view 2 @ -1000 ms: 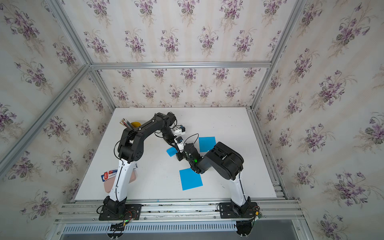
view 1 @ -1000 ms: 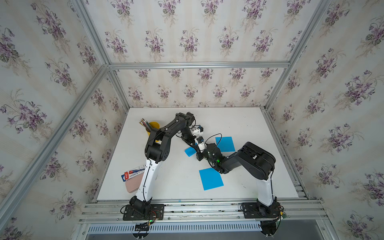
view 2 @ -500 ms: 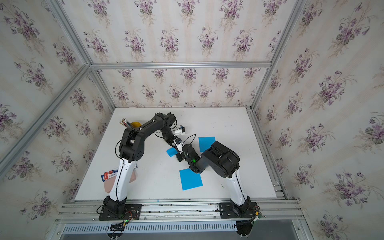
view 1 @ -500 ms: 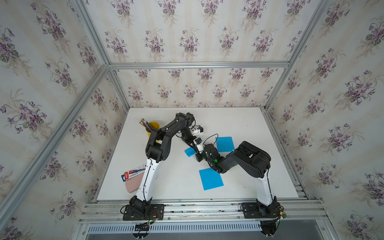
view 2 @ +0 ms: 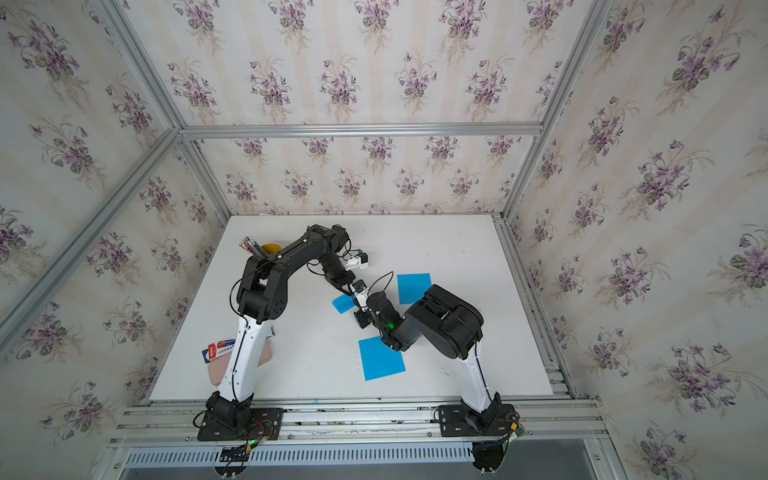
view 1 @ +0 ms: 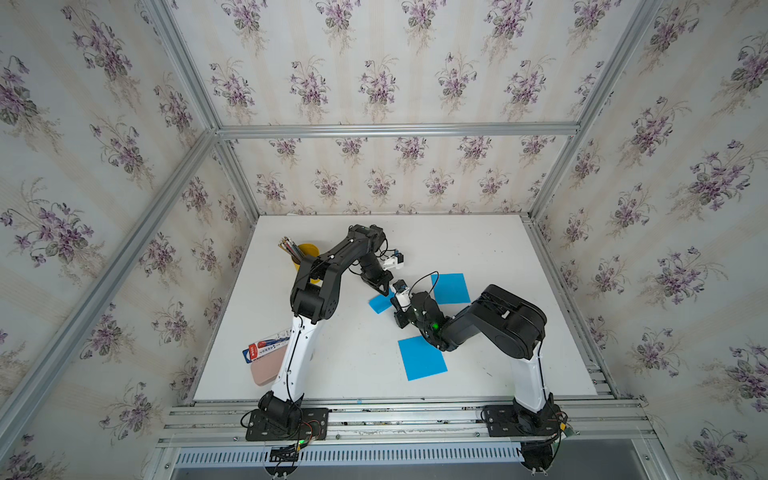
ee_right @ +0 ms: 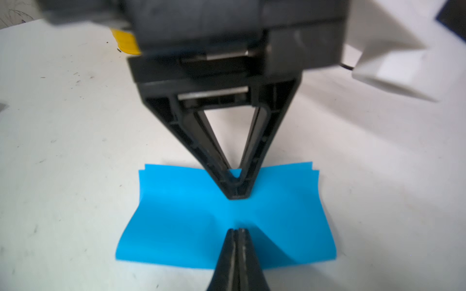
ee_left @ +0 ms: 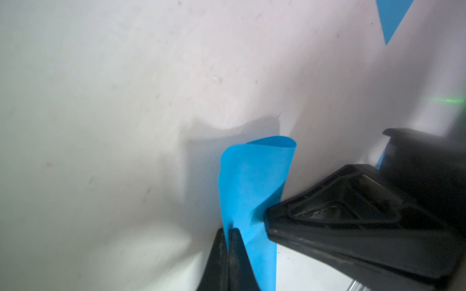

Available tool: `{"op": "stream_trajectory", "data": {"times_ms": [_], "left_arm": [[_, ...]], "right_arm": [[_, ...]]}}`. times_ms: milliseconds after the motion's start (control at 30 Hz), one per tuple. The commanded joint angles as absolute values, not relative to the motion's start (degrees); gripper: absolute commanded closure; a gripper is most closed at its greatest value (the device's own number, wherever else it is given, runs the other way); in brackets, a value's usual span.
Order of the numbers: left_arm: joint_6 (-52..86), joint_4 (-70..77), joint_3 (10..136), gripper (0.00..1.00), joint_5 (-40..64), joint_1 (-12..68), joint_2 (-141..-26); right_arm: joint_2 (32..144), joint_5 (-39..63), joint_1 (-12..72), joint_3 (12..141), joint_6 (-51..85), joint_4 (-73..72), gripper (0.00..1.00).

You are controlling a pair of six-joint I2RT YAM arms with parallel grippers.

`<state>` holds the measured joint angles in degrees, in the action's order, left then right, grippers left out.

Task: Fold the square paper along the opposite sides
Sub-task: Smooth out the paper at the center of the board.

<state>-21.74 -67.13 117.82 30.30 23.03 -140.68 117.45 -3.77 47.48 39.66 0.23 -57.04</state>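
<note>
**Fingers [ee_right: 227,257] shut on both arms, pinning a doubled blue sheet [ee_right: 201,214]**

Across the white bench [view 1: 478,241] two spare blue squares lie flat, one toward the far side [view 1: 451,288] and one nearer the arm bases [view 1: 422,358]. Both are apart from the work and touched by nothing. To the left of them both, near the bench's middle, the blue sheet shows in both top views as a small patch under the two meeting wrists. It is already doubled over. Two free edges lie one on the other, slightly offset, while the opposite side bulges in a soft loop rather than a crease.

That explains the hold. The left fingers [ee_right: 222,176] are closed, with their tips planted on the stacked edges, apparently so the layers cannot spring apart. Whether a layer is nipped between them cannot be told. The right fingers [ee_right: 245,257] face them, also closed to a narrow wedge, with tips down at the looped side. From there they are well placed to press the bulge flat. On this reading the fold is made but not yet sharpened.
</note>
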Motion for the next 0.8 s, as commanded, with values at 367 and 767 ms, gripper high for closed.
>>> {"op": "stream_trajectory", "data": {"times_ms": [367, 767], "left_arm": [[-21.4, -65.3, 117.2, 1.00, 26.5, 22.8, -140.2], [-21.4, -65.6, 116.8, 1.00, 26.7, 23.1, -140.5]], "right_arm": [[117.1, 0.2, 47.8, 41.9, -2.8, -64.6, 1.00], [123.4, -1.0, 48.8, 44.3, 2.0, -61.6, 1.00]]}}
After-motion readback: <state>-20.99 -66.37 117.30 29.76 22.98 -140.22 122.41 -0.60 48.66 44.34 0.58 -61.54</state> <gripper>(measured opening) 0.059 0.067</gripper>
